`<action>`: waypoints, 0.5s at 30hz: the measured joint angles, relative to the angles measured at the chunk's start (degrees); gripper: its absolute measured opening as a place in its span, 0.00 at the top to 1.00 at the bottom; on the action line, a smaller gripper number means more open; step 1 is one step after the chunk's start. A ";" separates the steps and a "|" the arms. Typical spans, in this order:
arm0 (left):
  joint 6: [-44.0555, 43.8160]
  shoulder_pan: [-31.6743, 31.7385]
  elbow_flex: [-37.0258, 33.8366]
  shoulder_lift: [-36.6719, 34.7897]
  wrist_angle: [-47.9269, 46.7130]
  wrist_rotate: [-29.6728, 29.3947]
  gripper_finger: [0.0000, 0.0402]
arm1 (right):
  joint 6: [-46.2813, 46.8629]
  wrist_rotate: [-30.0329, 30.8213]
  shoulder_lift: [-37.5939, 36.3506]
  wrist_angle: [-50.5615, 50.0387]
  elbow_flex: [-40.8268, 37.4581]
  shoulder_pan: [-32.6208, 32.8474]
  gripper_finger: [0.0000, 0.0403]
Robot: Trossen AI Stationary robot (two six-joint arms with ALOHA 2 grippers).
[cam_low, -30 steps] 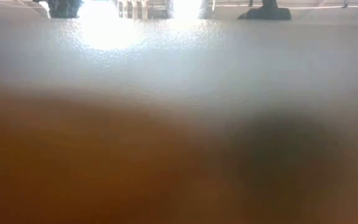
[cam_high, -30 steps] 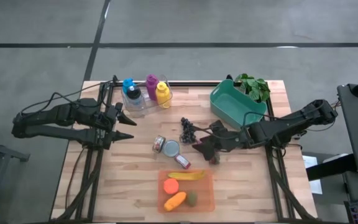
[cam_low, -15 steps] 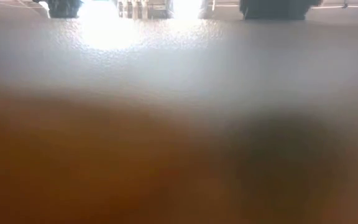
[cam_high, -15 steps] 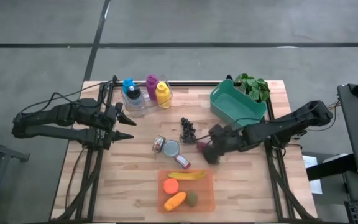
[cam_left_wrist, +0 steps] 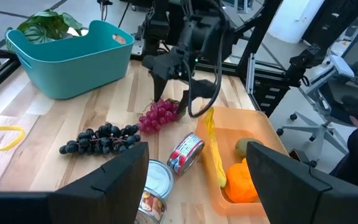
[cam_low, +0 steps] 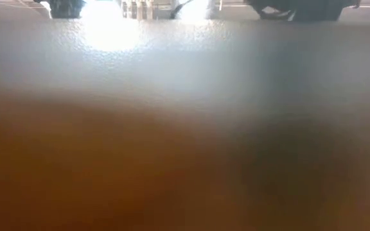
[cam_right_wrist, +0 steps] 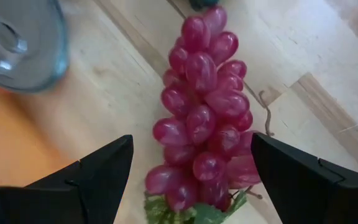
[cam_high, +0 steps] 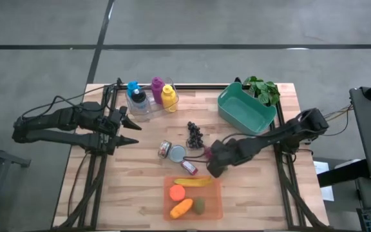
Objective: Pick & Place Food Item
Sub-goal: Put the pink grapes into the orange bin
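Red grape bunch (cam_right_wrist: 204, 112) lies flat on the wooden surface (cam_high: 134, 187) near centre, just right of the tins, between the teal bin (cam_high: 245, 109) at the far right and the orange tray (cam_high: 212, 205) at the near edge. Not lifted yet; stem end points toward the right arm.

Right pincer (cam_right_wrist: 191, 171) sits directly over the bunch, fingers spread wide either side of it, nothing gripped. Spread looks chosen to straddle the full width of the cluster; wrist cam shows grapes centred in the gap. Judgement: pre-grasp alignment; descent done, close not yet done. Soft lumpy cluster, so grip could slip off single grapes or catch only the stem.

Round the bunch: dark grape bunch (cam_high: 194, 134) just to the far-left, apart from it. Tins (cam_high: 177, 153) to the left, close enough to be nudged if pincer drifts. Banana (cam_high: 194, 182) rests along the tray's far rim; tray already holds orange, carrot-like item, kiwi, so prob. the drop spot, though bin is also a candidate.

Left pincer (cam_high: 133, 131) parked at the left edge, fingers apart, empty; stays clear of the right arm's path. Bottles in clear holder (cam_high: 150, 96) far-left, untouched.

Low view blocked, no info.
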 joint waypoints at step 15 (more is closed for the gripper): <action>0.00 0.01 0.00 -0.01 0.00 -0.01 0.31 | -1.64 0.54 4.43 2.39 -0.64 -0.09 0.19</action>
